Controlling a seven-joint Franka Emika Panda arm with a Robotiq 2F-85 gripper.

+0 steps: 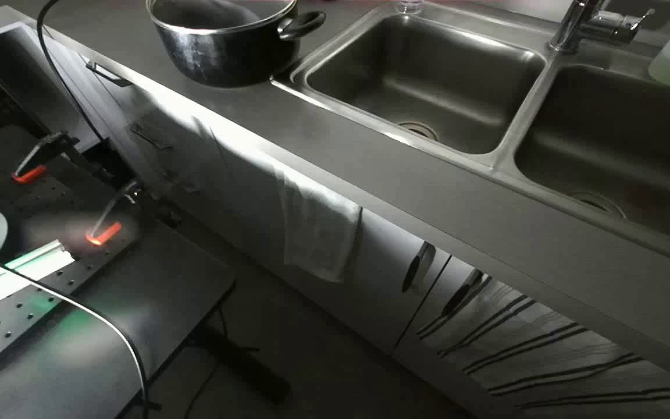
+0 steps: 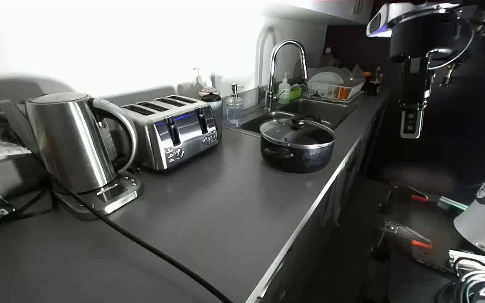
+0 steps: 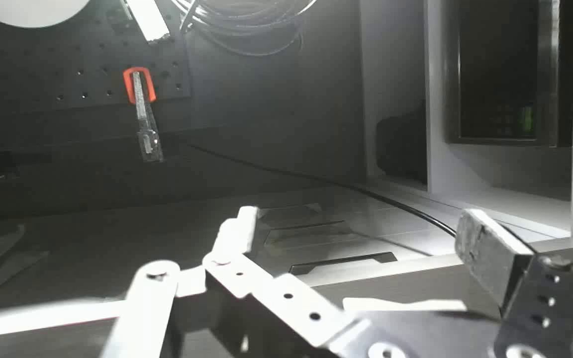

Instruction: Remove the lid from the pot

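The dark grey pot (image 2: 297,158) stands upright on the counter beside the sink; its side and handle also show in an exterior view (image 1: 224,55), cut off at the top edge. A glass lid (image 2: 284,131) with a steel rim and a dark knob (image 2: 298,122) sits on the pot. My gripper (image 2: 411,126) hangs in the air, pointing down, to the right of the pot in that view and apart from it. In the wrist view my gripper (image 3: 361,226) has its fingers wide apart with nothing between them. The pot and lid are out of the wrist view.
A toaster (image 2: 179,130) and a steel kettle (image 2: 72,143) stand along the wall. A soap bottle (image 2: 234,109), a tall faucet (image 2: 273,71) and the sink (image 1: 428,81) lie behind the pot. A black cable (image 2: 150,248) crosses the counter. A dish rack (image 2: 335,90) stands farther back.
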